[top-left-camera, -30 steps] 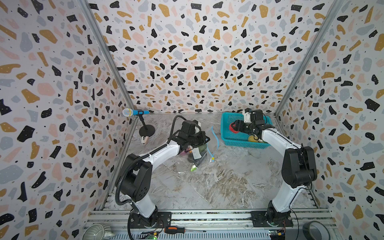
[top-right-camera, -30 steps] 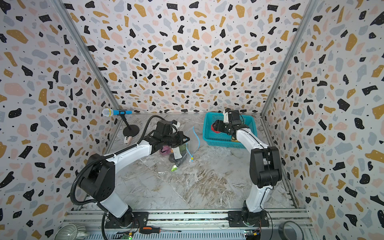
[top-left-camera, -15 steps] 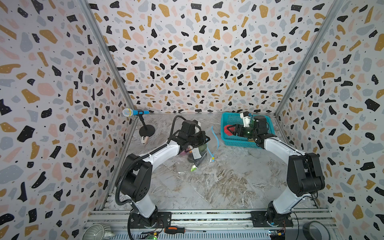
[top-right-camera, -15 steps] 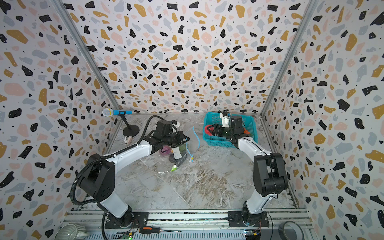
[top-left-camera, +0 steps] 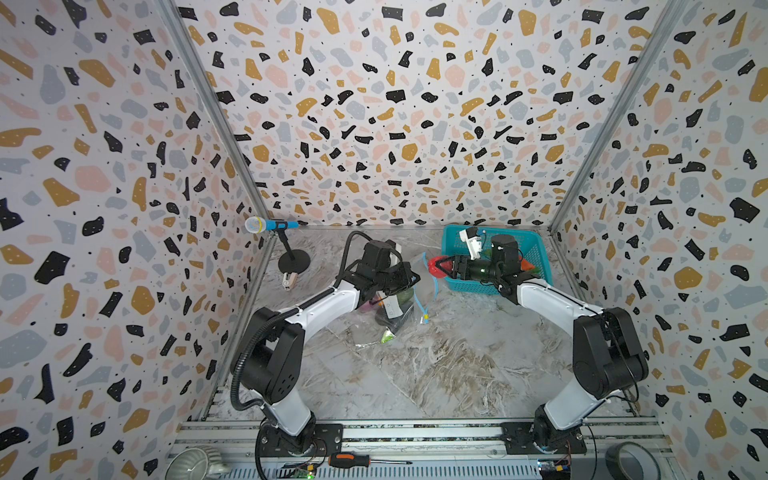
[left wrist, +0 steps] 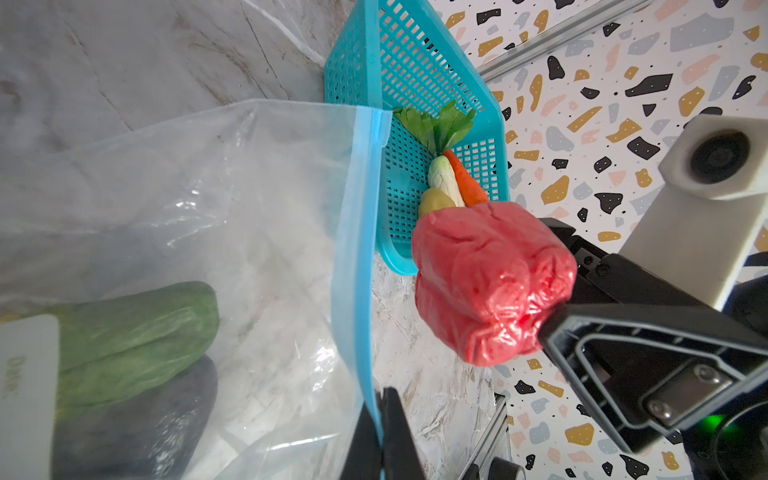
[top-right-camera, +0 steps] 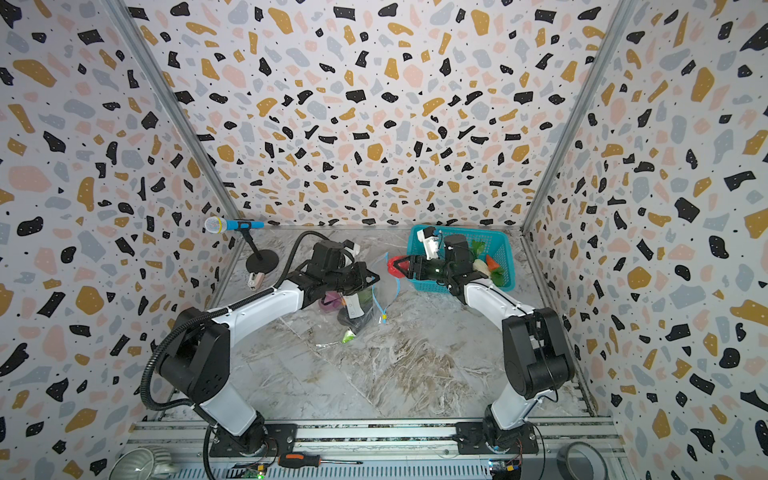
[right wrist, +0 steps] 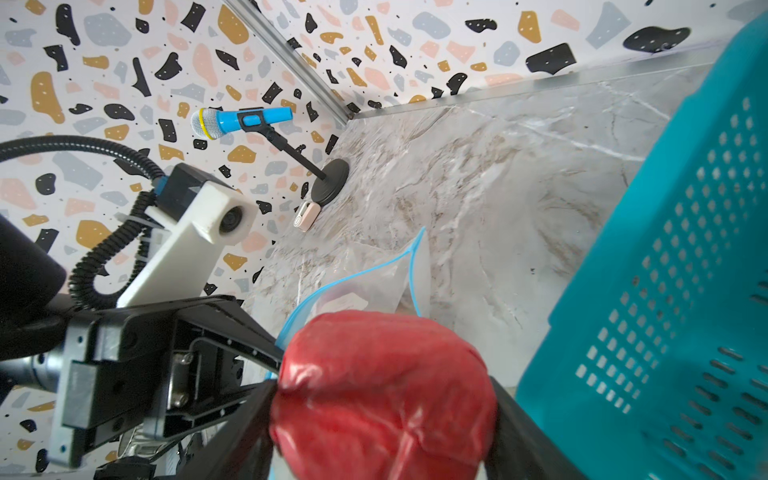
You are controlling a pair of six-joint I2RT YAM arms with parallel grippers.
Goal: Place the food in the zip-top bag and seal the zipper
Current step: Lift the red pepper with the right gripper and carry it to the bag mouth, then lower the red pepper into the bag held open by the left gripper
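The clear zip-top bag (top-left-camera: 397, 305) (top-right-camera: 359, 303) lies mid-table, with a green piece (left wrist: 133, 328), a dark aubergine (left wrist: 137, 424) and a purple onion (top-right-camera: 330, 300) inside. My left gripper (left wrist: 380, 419) (top-left-camera: 415, 276) is shut on the light-blue zipper (left wrist: 357, 249), holding the mouth edge up. The yellow slider (top-left-camera: 426, 320) hangs at the zipper's low end. My right gripper (right wrist: 382, 399) (top-left-camera: 442, 266) grips the red pepper (left wrist: 490, 282) (top-right-camera: 395, 266) just outside the bag's mouth, beside the zipper. Carrot (left wrist: 467, 183), white piece (left wrist: 442, 176), yellow piece (left wrist: 434, 201) and leafy greens (left wrist: 436, 124) stay in the basket.
The teal mesh basket (top-left-camera: 536, 249) (right wrist: 665, 291) stands at the back right, close behind my right gripper. A toy microphone on a stand (top-left-camera: 270, 225) and a small pink clip (top-left-camera: 289, 280) are at the back left. A screwdriver (top-left-camera: 349, 460) and tape roll (top-left-camera: 629, 461) lie on the front rail.
My right gripper has swung left out of the basket, carrying the red pepper up to the bag's mouth. The left arm and bag have stayed put.
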